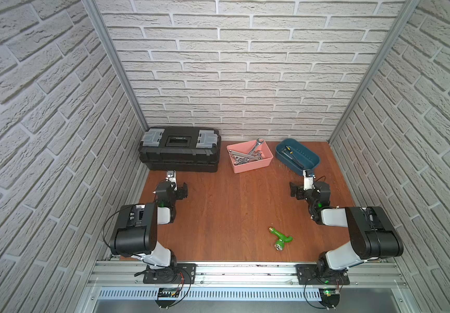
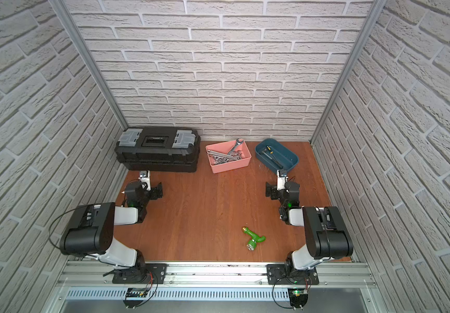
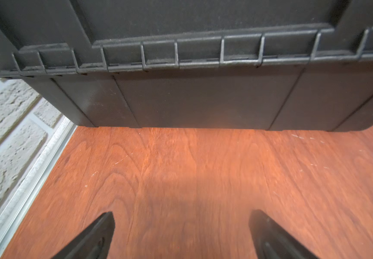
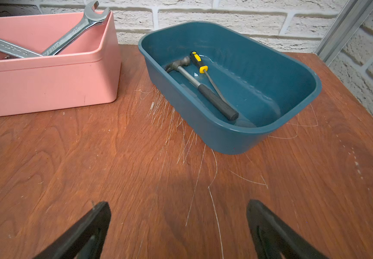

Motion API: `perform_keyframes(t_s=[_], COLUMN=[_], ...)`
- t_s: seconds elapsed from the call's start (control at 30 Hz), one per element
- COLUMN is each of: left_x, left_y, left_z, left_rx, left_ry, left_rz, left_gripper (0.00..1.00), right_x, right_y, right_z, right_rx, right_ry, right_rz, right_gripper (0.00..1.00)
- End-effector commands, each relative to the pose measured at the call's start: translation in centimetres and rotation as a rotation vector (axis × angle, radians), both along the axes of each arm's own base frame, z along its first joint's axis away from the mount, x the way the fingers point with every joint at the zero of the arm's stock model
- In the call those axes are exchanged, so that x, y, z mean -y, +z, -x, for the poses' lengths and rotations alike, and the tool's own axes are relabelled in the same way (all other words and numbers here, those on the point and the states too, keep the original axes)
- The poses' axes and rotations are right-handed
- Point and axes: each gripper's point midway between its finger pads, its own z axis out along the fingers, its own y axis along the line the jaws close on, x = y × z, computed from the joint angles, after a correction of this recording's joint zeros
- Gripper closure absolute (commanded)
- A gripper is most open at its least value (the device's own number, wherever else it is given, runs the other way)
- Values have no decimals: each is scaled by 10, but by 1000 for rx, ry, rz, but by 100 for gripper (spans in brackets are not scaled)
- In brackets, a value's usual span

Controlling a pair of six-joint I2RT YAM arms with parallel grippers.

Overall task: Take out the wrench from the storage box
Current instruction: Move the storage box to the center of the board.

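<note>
The pink storage box (image 1: 261, 165) (image 2: 241, 165) stands at the back of the wooden table, in the middle, and holds several silver wrenches. The largest wrench (image 1: 256, 146) (image 2: 235, 147) (image 4: 75, 31) leans with its open head over the far rim. My left gripper (image 1: 173, 189) (image 3: 182, 222) hangs open and empty in front of the black toolbox, left of the storage box. My right gripper (image 1: 309, 189) (image 4: 178, 213) is open and empty over bare wood, nearer than the storage box (image 4: 46, 85) and to its right.
A black toolbox (image 1: 180, 153) (image 3: 181, 96) sits at the back left, its lid down. A dark teal tray (image 1: 310, 165) (image 4: 225, 139) at the back right holds a hammer (image 4: 203, 87) and a yellow-handled screwdriver (image 4: 200, 64). A green hose nozzle (image 1: 280, 237) lies near the front. Brick walls enclose three sides.
</note>
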Motion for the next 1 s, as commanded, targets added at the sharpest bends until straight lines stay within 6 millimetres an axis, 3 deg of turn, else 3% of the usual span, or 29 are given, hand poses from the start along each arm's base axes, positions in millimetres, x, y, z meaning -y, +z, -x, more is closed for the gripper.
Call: perform_keyframes(t_s=[0.0, 0.97], left_x=[1, 1], left_y=[17, 24], left_z=[-8, -9], left_rx=[64, 63], left_ry=[-12, -12], left_rz=[-8, -8], left_gripper=[2, 2], right_x=[1, 2], right_y=[21, 22], right_z=[-8, -7], right_rx=[75, 76], right_ry=[-3, -8], right_rz=[13, 12], right_gripper=[1, 1])
